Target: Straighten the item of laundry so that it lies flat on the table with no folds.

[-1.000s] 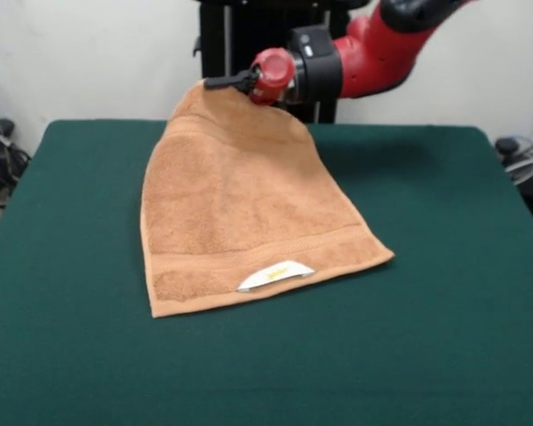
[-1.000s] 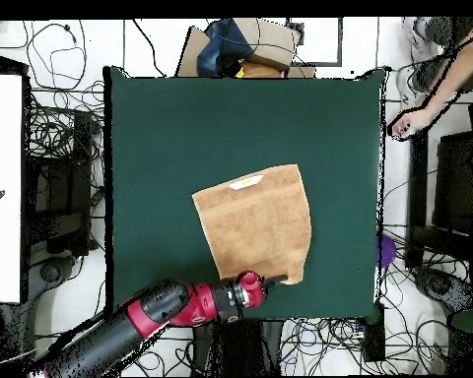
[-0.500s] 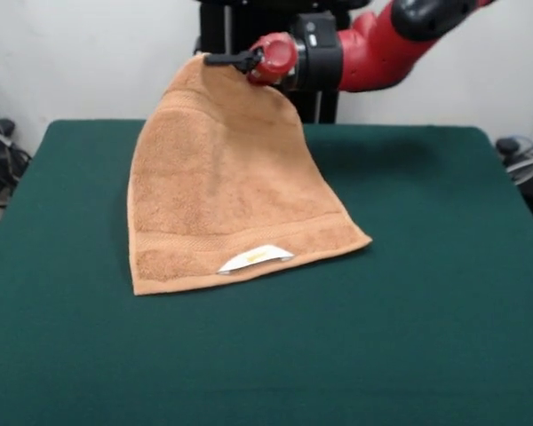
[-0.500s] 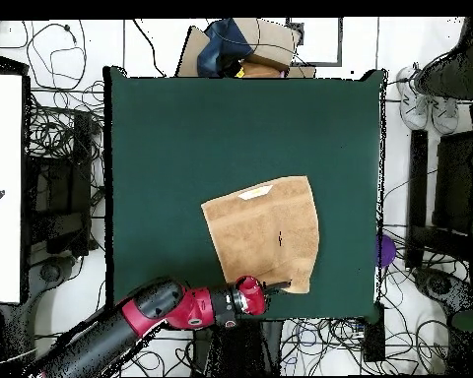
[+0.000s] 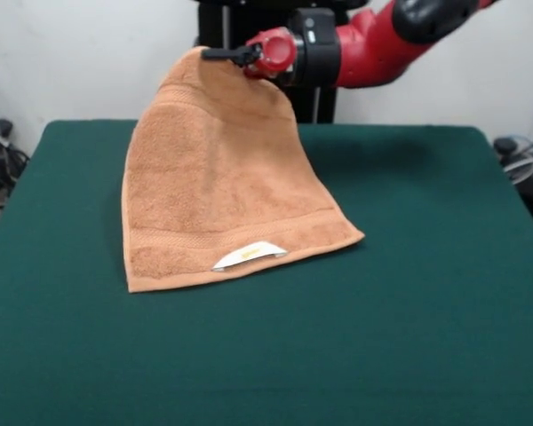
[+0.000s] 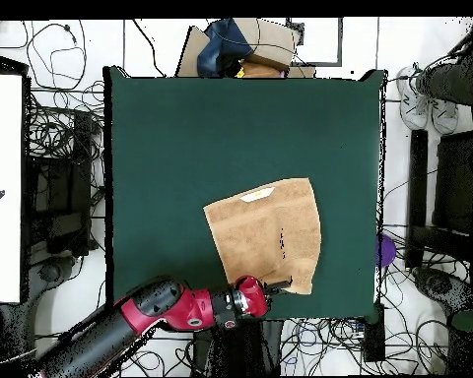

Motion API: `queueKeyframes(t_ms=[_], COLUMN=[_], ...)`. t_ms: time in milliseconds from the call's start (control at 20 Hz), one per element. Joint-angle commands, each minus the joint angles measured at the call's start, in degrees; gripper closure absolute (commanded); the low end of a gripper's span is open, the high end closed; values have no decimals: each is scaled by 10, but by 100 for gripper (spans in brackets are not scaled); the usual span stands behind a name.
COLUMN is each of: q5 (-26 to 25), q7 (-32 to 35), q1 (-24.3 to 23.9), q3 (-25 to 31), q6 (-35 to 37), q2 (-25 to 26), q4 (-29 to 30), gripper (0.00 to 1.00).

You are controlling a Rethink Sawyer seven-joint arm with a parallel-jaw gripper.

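Gripper state: closed on the far edge of the towel, pinching it near one upper corner, well above the table. The black fingers point sideways from the red wrist.

Towel position: its upper edge hangs from the grip, and the cloth slopes down toward the front, where the banded hem with the white label rests on the green top. In the overhead view the towel lies toward the side of the table nearest the gripper.

Handling properties, as judged:
- Light; a single pinch carries its weight.
- Soft and limp terry; it drapes and sags from any hold point.
- Not slippery; the looped pile probably drags on the felt-like top.
- Not fragile.

Recommended hold points: edges or corners. The lower hem on the table serves as an anchor when the cloth is laid back flat.
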Motion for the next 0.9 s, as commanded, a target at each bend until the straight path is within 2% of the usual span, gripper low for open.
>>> queueKeyframes(t_ms=[50,450,900], q5=[-6,-38,-69], q7=[113,93,90], q1=[-12,-12,-25], q3=[23,25,35], q6=[61,90,110], q2=[9,-5,-13], q4=[-66,-59,-83], gripper=[100,100,100])
